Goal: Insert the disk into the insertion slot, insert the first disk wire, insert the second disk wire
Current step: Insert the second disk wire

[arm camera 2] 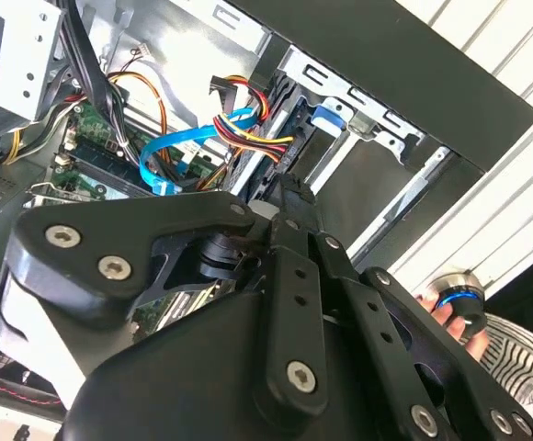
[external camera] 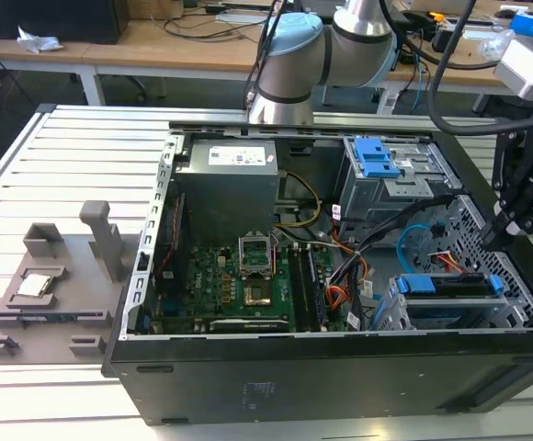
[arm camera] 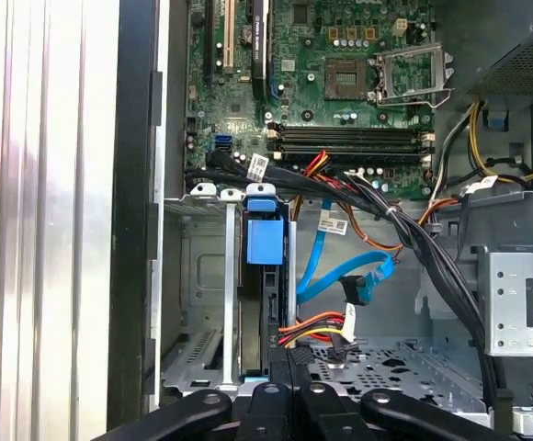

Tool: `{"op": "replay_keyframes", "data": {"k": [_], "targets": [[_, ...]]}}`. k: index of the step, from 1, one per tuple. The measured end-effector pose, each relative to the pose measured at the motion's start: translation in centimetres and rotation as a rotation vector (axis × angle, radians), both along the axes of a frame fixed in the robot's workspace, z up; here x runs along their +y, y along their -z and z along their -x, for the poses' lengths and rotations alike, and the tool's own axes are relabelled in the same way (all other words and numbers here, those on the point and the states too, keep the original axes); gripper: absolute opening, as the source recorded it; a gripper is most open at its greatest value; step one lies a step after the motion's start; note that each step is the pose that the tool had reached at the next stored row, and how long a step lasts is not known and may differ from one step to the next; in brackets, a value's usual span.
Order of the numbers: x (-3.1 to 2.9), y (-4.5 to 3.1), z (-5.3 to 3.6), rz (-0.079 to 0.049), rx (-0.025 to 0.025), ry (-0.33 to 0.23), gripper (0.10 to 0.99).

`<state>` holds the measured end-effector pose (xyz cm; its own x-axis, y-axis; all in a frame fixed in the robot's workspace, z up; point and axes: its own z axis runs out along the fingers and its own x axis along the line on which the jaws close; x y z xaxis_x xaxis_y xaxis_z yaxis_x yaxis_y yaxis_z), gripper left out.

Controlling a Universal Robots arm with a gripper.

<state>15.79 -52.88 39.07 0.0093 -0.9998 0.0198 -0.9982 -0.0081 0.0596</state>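
Observation:
The disk (external camera: 446,285), in its bright blue carrier, sits in the insertion slot (external camera: 391,317), a silver perforated bay at the case's front corner on the exterior view's right. In the first wrist view the disk stands edge-on, its blue tab (arm camera: 265,241) between the bay's silver rails (arm camera: 202,294). My gripper (external camera: 504,231) hangs over the disk's outer end, shut, with nothing seen between its fingers. Its tips (arm camera: 291,360) sit at the disk's near edge. A blue flat wire (arm camera: 340,276) and a red-yellow-black wire with a black plug (arm camera: 331,342) lie loose beside the disk.
A taller grey cage with a blue latch (external camera: 377,161) stands behind the bay. Black cable bundles (arm camera: 413,230) cross the case above the motherboard (external camera: 248,285). A grey fixture (external camera: 55,285) lies on the slatted table. A person's hand (arm camera 2: 450,317) rests outside the case wall.

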Motion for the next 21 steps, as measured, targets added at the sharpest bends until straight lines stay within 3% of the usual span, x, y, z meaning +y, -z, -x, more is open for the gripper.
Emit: {"op": "replay_keyframes", "data": {"k": [9,11,13,17,21], "targets": [[0.00,-0.08,0.00,0.000,0.0000,0.000,0.114],[0.00,-0.10,0.00,0.000,0.0000,0.000,0.361],[0.05,-0.14,0.00,0.001,0.0000,0.000,0.361],[0.75,-0.11,0.16,0.000,0.0001,-0.003,0.361],[0.86,-0.07,0.91,0.000,0.0000,-0.003,0.361]]}}
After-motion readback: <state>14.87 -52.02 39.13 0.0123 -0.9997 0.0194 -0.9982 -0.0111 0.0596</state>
